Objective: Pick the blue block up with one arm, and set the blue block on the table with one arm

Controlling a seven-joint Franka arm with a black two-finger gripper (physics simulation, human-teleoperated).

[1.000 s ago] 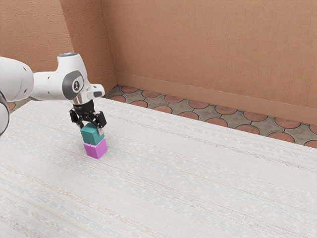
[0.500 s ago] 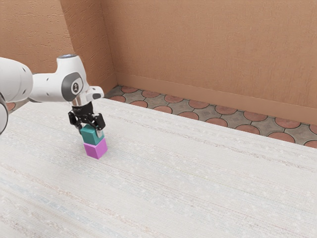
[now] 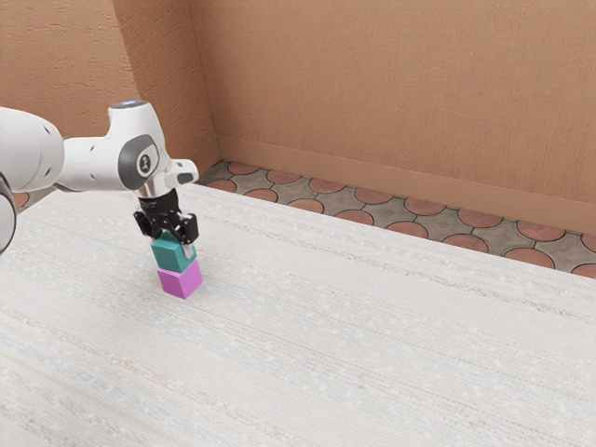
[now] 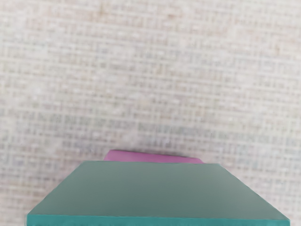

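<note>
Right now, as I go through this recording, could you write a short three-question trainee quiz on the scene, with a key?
1. Multiple choice: what is directly below the teal block?
a) a red cup
b) the pink block
c) a metal tray

2. True or false: the end effector is at the teal block.

3. Fill in the missing word: the pink block stands on the ____.

Key: 1. b; 2. true; 3. table.
</note>
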